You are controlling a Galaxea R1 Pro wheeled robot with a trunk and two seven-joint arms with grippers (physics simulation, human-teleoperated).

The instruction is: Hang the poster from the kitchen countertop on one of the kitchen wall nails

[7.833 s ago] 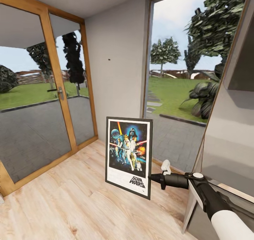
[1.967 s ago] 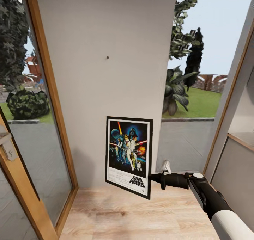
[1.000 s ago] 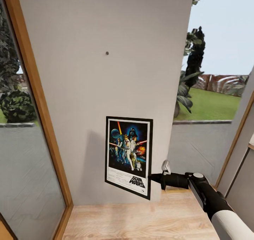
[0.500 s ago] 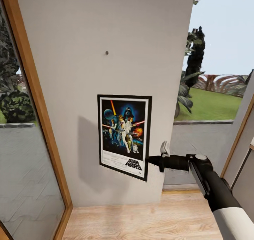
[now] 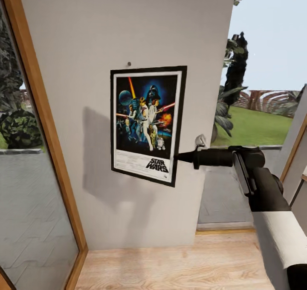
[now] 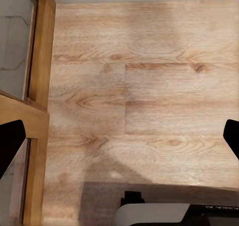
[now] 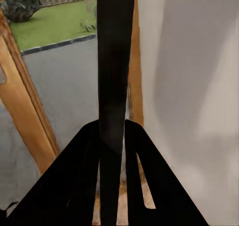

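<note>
The poster (image 5: 146,124) stands upright at the centre of the head view, its long axis vertical and its face toward the camera, in front of the light-grey wall (image 5: 85,34). The right pincer (image 5: 178,156) grips its lower right edge from the right side of the frame; in the right wrist view the two fingers are closed on the thin black frame seen edge-on.

The wall nail (image 5: 128,64) sits just above the poster's top edge, a little left of its middle, so the coming move likely turns on that small gap (up a touch, then in toward the wall).

The left pincer (image 6: 119,136) hangs spread wide over the wooden floor (image 6: 149,86).

Half a second ago the poster hung clearly lower, well under the nail; the arm has raised it.
</note>
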